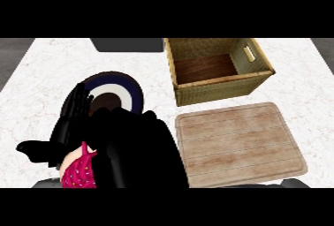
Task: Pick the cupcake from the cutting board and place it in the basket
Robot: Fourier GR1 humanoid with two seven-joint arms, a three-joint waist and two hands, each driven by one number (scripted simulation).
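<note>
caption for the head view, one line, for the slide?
Hand holds the pink-wrapped cupcake over the counter left of the bare cutting board, basket beyond.

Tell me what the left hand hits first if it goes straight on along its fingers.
Likely the dark plate, at its left rim, which the left hand already overlaps with straight fingers; its height is unclear, so it might pass over.

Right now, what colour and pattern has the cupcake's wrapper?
The cupcake has a magenta-pink wrapper with small light dots, seen in the head view, partly hidden by black hands.
</note>
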